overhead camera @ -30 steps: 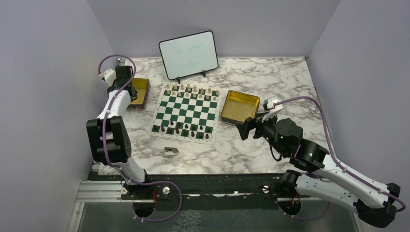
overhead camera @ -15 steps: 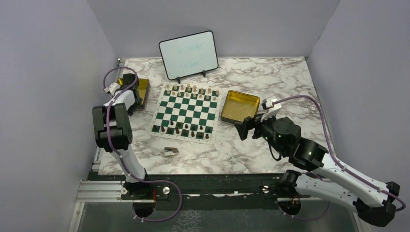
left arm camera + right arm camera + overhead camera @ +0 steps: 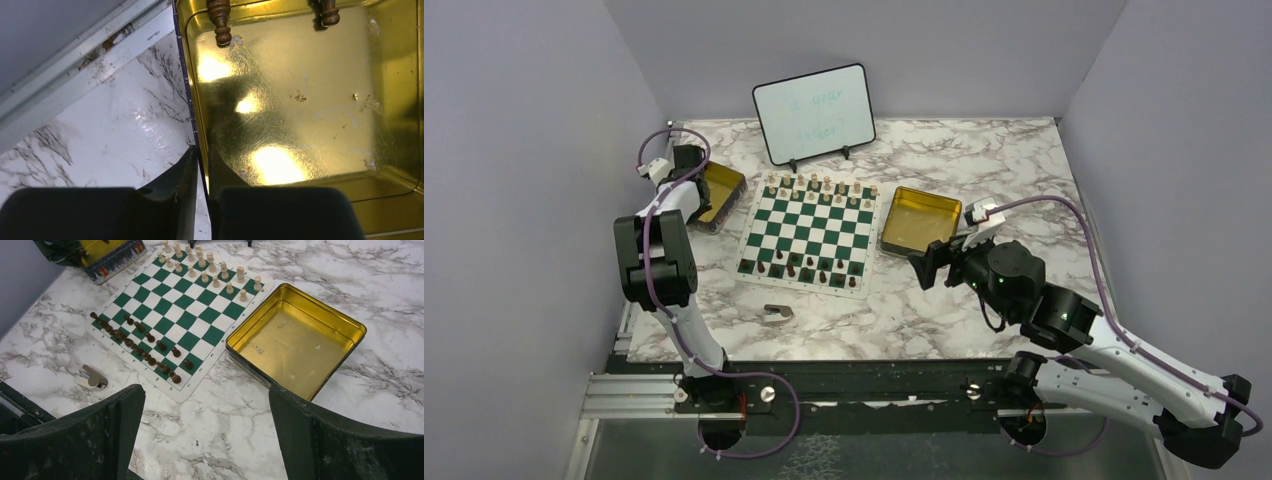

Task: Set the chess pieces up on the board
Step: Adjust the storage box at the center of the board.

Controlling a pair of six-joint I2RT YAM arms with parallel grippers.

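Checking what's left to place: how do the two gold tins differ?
The left tin holds at least two dark pieces; the right tin is empty. The left gripper pinches the left tin's wall; the right tin sits untouched before the open right gripper. Both are shallow, square, gold.

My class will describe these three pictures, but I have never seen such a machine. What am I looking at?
Two robot arms face a marble table. One picture looks down from above; the others come from a camera on each wrist. On the table: a green-and-white chessboard, light pieces along its far side, dark pieces along its near side, an empty gold tin, a whiteboard, a grey scrap. The left end effector pinches the wall of a second gold tin, two dark pieces visible inside. The right end effector is open, holding nothing.
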